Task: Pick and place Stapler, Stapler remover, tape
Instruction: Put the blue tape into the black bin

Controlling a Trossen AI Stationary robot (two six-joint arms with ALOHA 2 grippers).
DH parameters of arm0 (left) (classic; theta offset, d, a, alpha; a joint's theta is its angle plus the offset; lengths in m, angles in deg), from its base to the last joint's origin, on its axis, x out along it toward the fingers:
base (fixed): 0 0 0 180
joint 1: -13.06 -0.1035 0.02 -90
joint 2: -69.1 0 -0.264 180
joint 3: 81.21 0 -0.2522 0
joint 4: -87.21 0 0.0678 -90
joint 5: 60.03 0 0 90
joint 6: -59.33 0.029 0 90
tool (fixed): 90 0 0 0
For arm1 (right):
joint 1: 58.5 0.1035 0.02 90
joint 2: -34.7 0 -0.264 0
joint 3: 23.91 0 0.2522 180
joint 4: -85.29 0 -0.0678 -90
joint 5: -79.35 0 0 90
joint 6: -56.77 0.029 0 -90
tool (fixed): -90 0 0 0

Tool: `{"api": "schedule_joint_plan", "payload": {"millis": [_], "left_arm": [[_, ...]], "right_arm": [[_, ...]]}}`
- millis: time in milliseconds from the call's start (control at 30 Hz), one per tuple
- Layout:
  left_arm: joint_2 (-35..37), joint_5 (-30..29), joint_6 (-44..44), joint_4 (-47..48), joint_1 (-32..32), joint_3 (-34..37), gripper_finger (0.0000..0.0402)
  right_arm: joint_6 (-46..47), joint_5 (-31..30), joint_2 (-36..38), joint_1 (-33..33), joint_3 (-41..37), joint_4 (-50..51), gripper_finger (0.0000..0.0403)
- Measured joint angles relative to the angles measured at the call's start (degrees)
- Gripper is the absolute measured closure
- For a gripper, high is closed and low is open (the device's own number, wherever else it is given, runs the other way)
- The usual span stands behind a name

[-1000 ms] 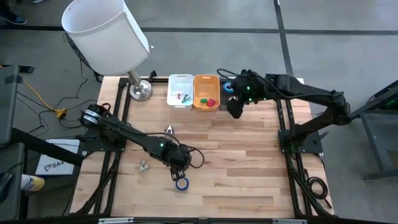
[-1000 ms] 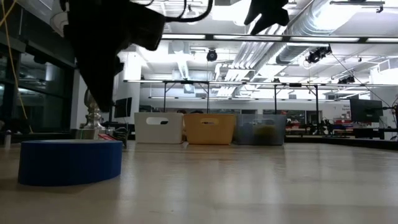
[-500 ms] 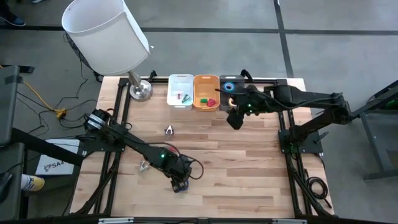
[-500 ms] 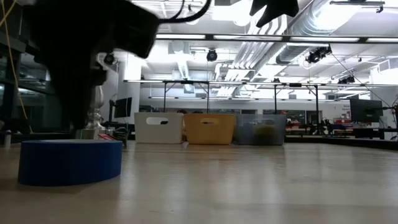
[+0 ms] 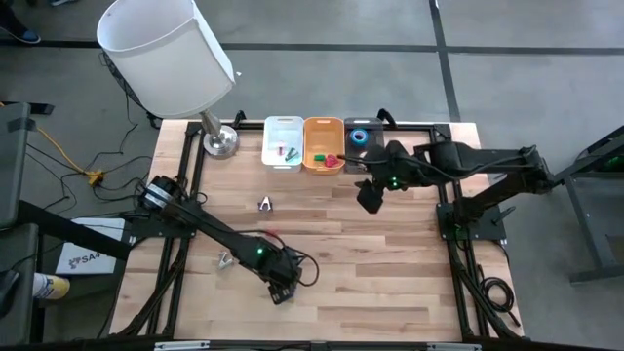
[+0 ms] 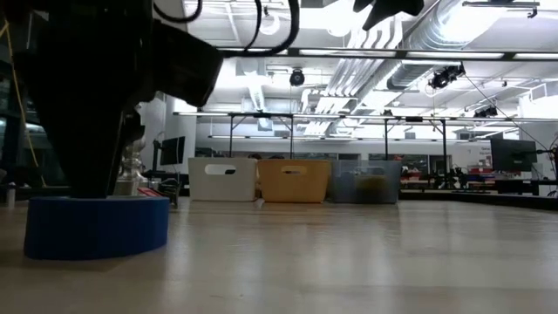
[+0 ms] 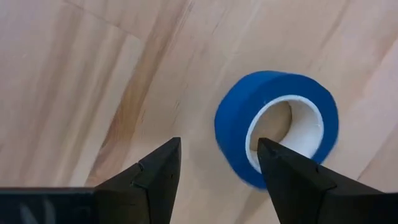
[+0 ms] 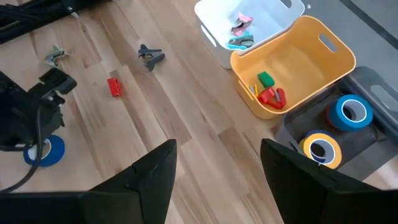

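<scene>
A blue tape roll point(image 7: 277, 127) lies flat on the wood table, near the front edge point(image 6: 96, 227). My left gripper point(image 7: 217, 149) points down just over it, open. One finger stands over the ring's rim, the other outside the roll, and no touch shows. In the high view this gripper point(image 5: 281, 290) hides most of the roll. My right gripper point(image 8: 217, 152) hangs open and empty above the table in front of the bins point(image 5: 370, 198). A dark staple remover point(image 8: 151, 55) and a silver one point(image 8: 56, 55) lie on the table. A red stapler point(image 8: 272, 95) lies in the yellow bin point(image 8: 323, 59).
At the far edge, a white bin point(image 5: 283, 143), the yellow bin point(image 5: 324, 146) and a grey bin point(image 8: 367, 84) stand in a row; the grey one holds a blue roll point(image 8: 350, 113) and a yellow roll point(image 8: 320, 149). A small red block point(image 8: 114, 86) lies on the table. A lamp point(image 5: 171, 54) stands far left.
My left gripper has moved toward the table's near edge and sunk down over the blue tape roll, which has stayed in place. My right gripper has swung away from the bins toward the near edge, keeping its height.
</scene>
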Motion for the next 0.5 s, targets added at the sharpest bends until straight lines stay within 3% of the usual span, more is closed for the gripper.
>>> {"api": "schedule_joint_plan", "payload": {"millis": [200,500], "left_arm": [[-0.8,-0.5,0.1,-0.2,0.0,0.0,0.0214],[-0.9,-0.5,3.2,0.0,0.0,0.0,0.0335]], "right_arm": [[0.0,-0.1,0.0,0.5,0.0,0.5,0.0179],[-1.3,-1.2,0.0,0.5,0.0,0.7,0.0179]]}}
